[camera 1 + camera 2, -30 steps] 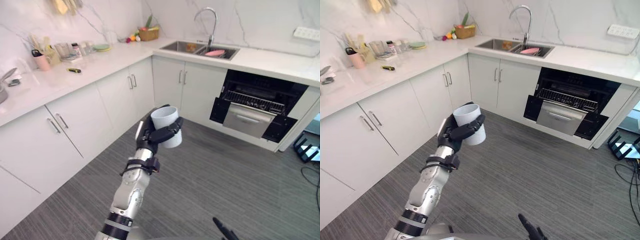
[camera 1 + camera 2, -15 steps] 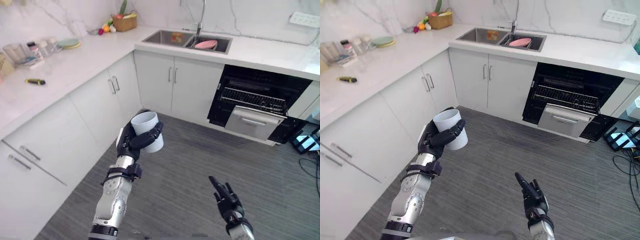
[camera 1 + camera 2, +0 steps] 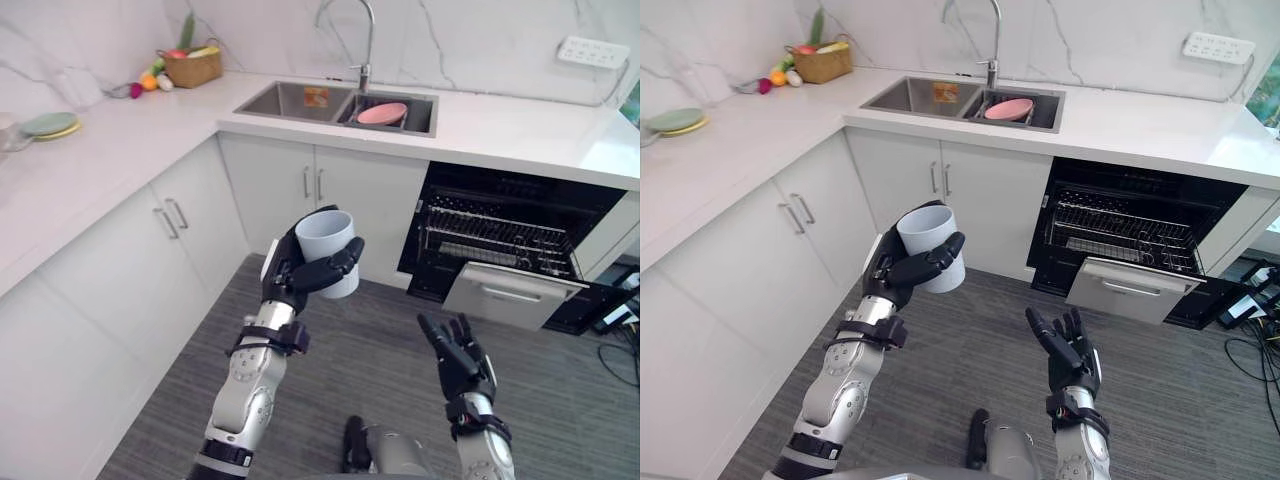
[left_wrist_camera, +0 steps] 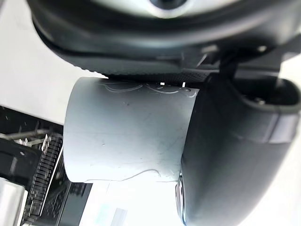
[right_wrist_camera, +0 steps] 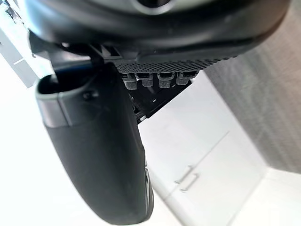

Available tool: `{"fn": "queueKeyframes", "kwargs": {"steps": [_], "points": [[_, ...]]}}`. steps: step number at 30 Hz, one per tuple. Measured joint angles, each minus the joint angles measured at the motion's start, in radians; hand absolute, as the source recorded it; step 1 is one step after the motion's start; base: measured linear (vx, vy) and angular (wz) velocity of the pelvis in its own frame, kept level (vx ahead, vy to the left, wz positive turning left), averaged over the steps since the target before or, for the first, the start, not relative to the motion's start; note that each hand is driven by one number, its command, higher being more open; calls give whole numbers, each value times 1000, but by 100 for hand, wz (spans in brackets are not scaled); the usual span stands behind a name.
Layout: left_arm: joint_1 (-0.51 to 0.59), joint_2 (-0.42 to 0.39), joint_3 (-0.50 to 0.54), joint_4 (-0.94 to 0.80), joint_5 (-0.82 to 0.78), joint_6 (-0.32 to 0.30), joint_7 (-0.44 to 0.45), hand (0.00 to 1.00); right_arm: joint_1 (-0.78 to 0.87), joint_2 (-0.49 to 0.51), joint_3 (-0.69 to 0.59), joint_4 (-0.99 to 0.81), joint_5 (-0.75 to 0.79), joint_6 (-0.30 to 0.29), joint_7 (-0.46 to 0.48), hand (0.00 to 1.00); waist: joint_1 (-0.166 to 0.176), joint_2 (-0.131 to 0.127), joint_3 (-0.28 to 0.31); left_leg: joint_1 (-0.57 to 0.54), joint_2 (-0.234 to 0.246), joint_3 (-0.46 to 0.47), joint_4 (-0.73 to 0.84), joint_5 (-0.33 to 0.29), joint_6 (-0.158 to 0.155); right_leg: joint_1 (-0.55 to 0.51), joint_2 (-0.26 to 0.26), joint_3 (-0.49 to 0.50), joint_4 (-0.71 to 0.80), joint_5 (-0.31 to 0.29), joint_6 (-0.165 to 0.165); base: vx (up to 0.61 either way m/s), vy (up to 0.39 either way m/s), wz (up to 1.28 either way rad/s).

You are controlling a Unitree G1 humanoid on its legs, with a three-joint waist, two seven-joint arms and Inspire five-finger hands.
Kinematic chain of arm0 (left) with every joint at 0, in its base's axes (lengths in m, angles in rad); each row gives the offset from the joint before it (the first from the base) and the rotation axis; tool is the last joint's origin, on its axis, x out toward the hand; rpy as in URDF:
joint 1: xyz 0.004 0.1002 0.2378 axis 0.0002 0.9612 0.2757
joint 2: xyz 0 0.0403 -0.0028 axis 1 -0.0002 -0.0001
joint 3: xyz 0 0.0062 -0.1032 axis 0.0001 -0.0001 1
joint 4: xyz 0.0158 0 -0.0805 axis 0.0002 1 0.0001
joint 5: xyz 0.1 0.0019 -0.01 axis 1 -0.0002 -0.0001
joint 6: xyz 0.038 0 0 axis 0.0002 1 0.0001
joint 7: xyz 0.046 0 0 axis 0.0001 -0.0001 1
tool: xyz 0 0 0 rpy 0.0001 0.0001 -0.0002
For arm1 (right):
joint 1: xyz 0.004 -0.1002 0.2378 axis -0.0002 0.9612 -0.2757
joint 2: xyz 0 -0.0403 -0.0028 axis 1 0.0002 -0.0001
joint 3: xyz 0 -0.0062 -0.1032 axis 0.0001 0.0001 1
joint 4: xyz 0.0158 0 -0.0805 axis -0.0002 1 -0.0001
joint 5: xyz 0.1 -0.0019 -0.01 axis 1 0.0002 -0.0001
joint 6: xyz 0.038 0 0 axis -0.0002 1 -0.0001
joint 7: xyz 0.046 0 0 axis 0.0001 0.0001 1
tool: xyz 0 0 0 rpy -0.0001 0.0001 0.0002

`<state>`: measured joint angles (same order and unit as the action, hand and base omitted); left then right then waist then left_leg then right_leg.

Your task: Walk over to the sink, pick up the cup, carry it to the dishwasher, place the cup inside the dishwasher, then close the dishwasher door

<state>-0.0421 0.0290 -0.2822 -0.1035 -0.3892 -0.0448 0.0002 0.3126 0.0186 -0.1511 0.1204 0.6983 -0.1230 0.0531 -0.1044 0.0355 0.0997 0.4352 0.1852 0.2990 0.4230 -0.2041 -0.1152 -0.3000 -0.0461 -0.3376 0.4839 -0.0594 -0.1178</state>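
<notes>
Left eye view: the left hand (image 3: 298, 282) holds the cup (image 3: 327, 245) up over the floor (image 3: 370, 345), fingers curled tight round it. The right hand (image 3: 462, 362) is lower, fingers straight and apart, empty. The dishwasher (image 3: 510, 228) is open, well apart from the cup. Left wrist view: the cup sits against the palm. Right wrist view: the thumb sticks out by white cupboards (image 5: 211, 155).

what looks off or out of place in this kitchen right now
Nothing stands out. The cup sits mouth up, slightly tilted, in the left hand, whose fingers curl round it, and nothing has spilled. The dishwasher stands open, ready for the cup. The right hand is open and holds nothing. A pink bowl lies in the sink.
</notes>
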Motion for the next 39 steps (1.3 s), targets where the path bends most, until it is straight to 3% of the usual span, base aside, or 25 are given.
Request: {"fn": "queueKeyframes", "kwargs": {"steps": [1, 2, 3, 4, 5, 7, 9, 11, 13, 15, 16, 17, 18, 19, 21, 22, 23, 24, 26, 27, 29, 30, 31, 34, 39], "points": [[-4, -17, -9, 4, 6, -2, 0, 0, 13, 1, -6, -40, -1, 0, -2, 100, 0, 10, 2, -45, 28, -15, 117, 72, -36, 24, 13, 5, 4, -29, 4, 514, -153, -17], [-4, -28, -17, 8, 10, -7, -1, 0, 19, 2, -10, -63, -1, 0, -2, 100, 3, 14, 2, -85, 47, -28, 207, 149, -50, 44, 24, 11, 2, -47, 7, 493, -109, -23], [-4, -48, -30, 28, 21, -20, -5, 0, 31, 2, -17, -102, -1, -5, -2, 100, 6, 22, -1, -186, 78, -91, 419, 313, -79, 98, 45, 25, -26, -77, 7, 470, -83, -31], [0, -67, -34, 32, 31, -20, -5, 0, 35, 1, -21, -134, -1, -20, -2, 100, 8, 33, 0, -302, 108, -129, 635, 314, -88, 159, 71, 36, -60, -98, -4, 474, -78, -35], [3, -67, -35, 32, 33, -20, -5, 0, 35, 1, -21, -149, -3, -29, -2, 100, 8, 35, 3, -349, 121, -136, 713, 294, -75, 195, 83, 44, -79, -107, -7, 463, -74, -38], [20, -65, -31, 27, 35, -20, -6, 0, 40, 1, -17, -202, -1, -67, 0, 100, 19, 27, 13, -512, 152, -126, 814, 185, 11, 333, 115, 85, -152, -134, -16, 469, -56, -46], [34, -64, -29, 11, 34, -22, -6, 0, 34, -5, -13, -250, 8, -87, 1, 100, 54, 29, 10, -596, 168, -71, 688, 90, 67, 400, 120, 142, -191, -155, -8, 510, 1, -84], [66, -64, -21, -37, 33, -36, -6, 0, -15, -23, 17, -273, 5, -100, -2, 100, 70, 25, 7, -641, 152, -14, 403, 47, 84, 427, 111, 219, -203, -169, 3, 435, 58, -111], [94, -58, -25, -92, 33, -64, -3, 0, -83, -48, 61, -273, -16, -114, -19, 100, 91, 20, -3, -632, 60, -71, -101, 79, 37, 428, 83, 331, -196, -206, 31, 459, 162, -133], [93, -52, -26, -101, 29, -85, 2, 0, -129, -67, 70, -239, -38, -114, -21, 100, 89, 19, -6, -641, 23, -105, -248, 118, 4, 449, 60, 404, -193, -241, 77, 585, 275, -111], [93, -49, -27, -99, 24, -89, 2, 0, -134, -74, 68, -229, -38, -114, -25, 100, 89, 19, -7, -638, 7, -109, -266, 146, 10, 464, 49, 425, -194, -254, 99, 768, 417, -120], [102, -42, -32, -95, 19, -105, 4, 0, -132, -80, 63, -211, -38, -113, -33, 100, 95, 9, -19, -608, -36, -133, -264, 254, 45, 483, 10, 456, -188, -281, 144, 671, 410, -93], [104, -18, -32, -87, 19, -121, 11, 0, -127, -70, 48, -189, -35, -108, -38, 100, 75, -26, -43, -597, -93, -122, -236, 280, 84, 483, -52, 457, -154, -304, 181, 660, 401, -67], [101, -12, -31, -85, 20, -123, 13, 0, -122, -69, 36, -180, -33, -104, -40, 100, 59, -43, -51, -593, -120, -117, -226, 257, 103, 474, -80, 448, -124, -302, 185, 618, 373, -19], [86, 5, -27, -85, 40, -136, 21, 0, -124, -54, -38, -135, -33, -83, -39, 100, 55, -86, -41, -531, -174, -73, -210, 181, 144, 401, -157, 397, 93, -235, 233, 547, 311, -23], [86, 12, -22, -85, 45, -136, 24, 0, -123, -48, -50, -128, -34, -75, -39, 100, 55, -87, -40, -501, -177, -65, -212, 163, 151, 377, -169, 375, 172, -189, 229, 484, 258, -42], [85, 24, -9, -85, 56, -137, 30, 0, -120, -36, -62, -119, -36, -68, -39, 100, 53, -87, -38, -441, -178, -55, -225, 137, 156, 337, -186, 347, 307, -91, 212, 442, 214, -46], [85, 34, 20, -90, 58, -139, 39, 0, -106, -22, -60, -117, -38, -66, -34, 100, 43, -81, -33, -323, -169, -38, -262, 103, 159, 292, -214, 284, 478, -112, 174, 414, 188, -49], [83, 32, 45, -109, 63, -151, 58, 0, -103, -19, -53, -117, -37, -63, -14, 100, 35, -68, -33, -241, -152, -15, -303, 92, 158, 223, -235, 190, 528, -175, 129, 317, 119, -47], [77, 34, 62, -141, 70, -164, 71, 0, -112, -19, -49, -118, -36, -63, 2, 100, 33, -60, -31, -213, -127, 8, -322, 86, 148, 154, -233, 121, 443, -206, 128, 330, 70, -53], [60, 54, 79, -181, 74, -206, 89, 0, -127, -19, -43, -127, -36, -62, 16, 100, 32, -71, -37, -211, -105, 33, -323, 57, 104, 78, -194, 23, 134, -167, 133, 282, -11, -52], [57, 83, 98, -198, 74, -234, 99, 0, -129, -14, -28, -149, -36, -59, 18, 100, 36, -120, -50, -201, -130, 52, -315, 28, 83, 49, -165, 13, -95, 49, 96, 318, -79, -68], [59, 64, 102, -165, 75, -255, 117, 0, -140, -45, -26, -151, -37, -50, 27, 100, 37, -71, -48, -192, -94, 54, -302, 9, 74, 61, -125, 21, -90, 56, 85, 352, -66, -72], [38, 43, 96, -145, 75, -256, 136, 0, -161, -82, -19, -179, -37, -30, 26, 100, 33, -16, -30, -191, -61, 53, -281, -46, 87, 64, -59, 49, -145, 58, 88, 224, -30, -68], [4, 28, 77, -111, 75, -233, 131, 0, -157, -61, -9, -186, -37, -16, 19, 100, 1, -15, -25, -192, -64, 55, -288, -62, 82, 44, -38, 71, -161, 68, 98, 26, 36, -28]]}}
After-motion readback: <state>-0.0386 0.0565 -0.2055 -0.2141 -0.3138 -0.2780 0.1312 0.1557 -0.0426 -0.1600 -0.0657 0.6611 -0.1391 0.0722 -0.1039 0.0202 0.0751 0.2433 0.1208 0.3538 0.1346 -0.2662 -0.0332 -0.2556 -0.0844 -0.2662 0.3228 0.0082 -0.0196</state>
